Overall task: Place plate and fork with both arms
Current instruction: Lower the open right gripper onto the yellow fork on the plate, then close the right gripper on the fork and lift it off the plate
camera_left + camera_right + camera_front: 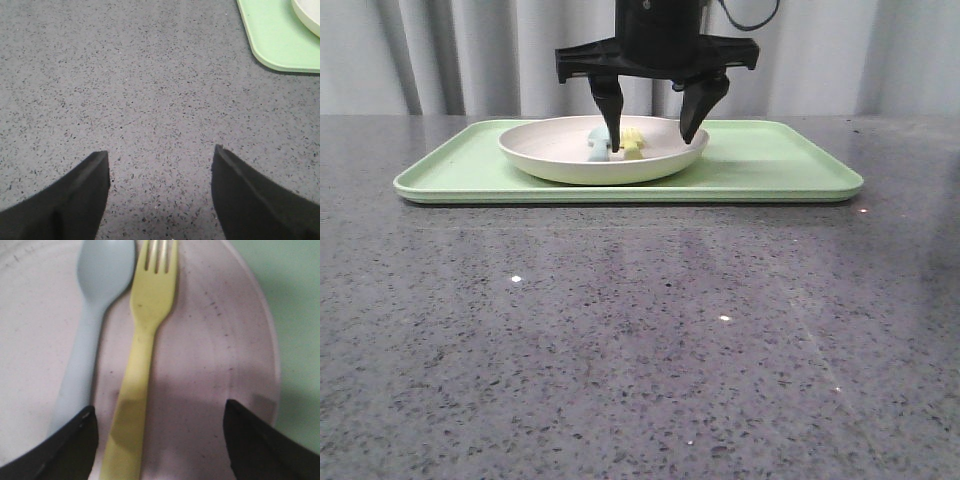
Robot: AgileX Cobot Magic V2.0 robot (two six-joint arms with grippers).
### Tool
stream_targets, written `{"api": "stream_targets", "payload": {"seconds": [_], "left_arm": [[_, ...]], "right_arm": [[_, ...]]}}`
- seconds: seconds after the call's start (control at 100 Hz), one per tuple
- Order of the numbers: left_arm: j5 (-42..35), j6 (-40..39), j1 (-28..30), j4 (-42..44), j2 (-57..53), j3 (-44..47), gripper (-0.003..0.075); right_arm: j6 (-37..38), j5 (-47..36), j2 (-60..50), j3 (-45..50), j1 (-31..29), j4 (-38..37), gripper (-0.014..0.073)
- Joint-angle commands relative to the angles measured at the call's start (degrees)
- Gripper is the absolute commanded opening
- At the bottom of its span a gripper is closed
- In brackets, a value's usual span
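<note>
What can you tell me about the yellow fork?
The fork is small, bright yellow and looks like plastic, with short tines and a flat handle that widens toward its end. It lies flat inside the plate, which sits on the green tray. A pale blue spoon lies right beside it, pointing the same way; whether they touch is unclear. The right gripper hangs open just above the handle, its fingers on either side, not holding it.

The black right hand [653, 122] hides only a little of the small yellow plastic fork [633, 142] and pale blue spoon [597, 146] at 12 o'clock; the round cream plate [309, 15] is cut off.
</note>
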Motion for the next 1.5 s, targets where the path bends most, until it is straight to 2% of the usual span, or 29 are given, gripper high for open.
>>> {"api": "stream_targets", "payload": {"seconds": [0.0,0.73,0.94,1.27,1.37,1.49], "left_arm": [[-4.0,-0.4,0.0,-0.5,0.2,-1.6,0.0429],[-4.0,-0.4,0.0,-0.5,0.2,-1.6,0.0429],[-4.0,-0.4,0.0,-0.5,0.2,-1.6,0.0429],[-4.0,-0.4,0.0,-0.5,0.2,-1.6,0.0429],[-4.0,-0.4,0.0,-0.5,0.2,-1.6,0.0429],[-4.0,-0.4,0.0,-0.5,0.2,-1.6,0.0429]], "right_arm": [[-0.1,-2.3,-3.6,-1.9,-0.6,-0.5,0.0528],[-0.1,-2.0,-0.8,-1.9,-0.6,1.1,0.0509],[-0.1,-1.2,-0.1,-1.9,-0.6,1.3,0.0359],[0.0,-0.8,0.0,-1.9,-0.6,2.2,0.0060],[0.0,-0.7,0.0,-1.9,-0.6,2.5,0.0015],[0.0,-0.6,-0.2,-2.0,-0.6,2.5,0.0006]]}}
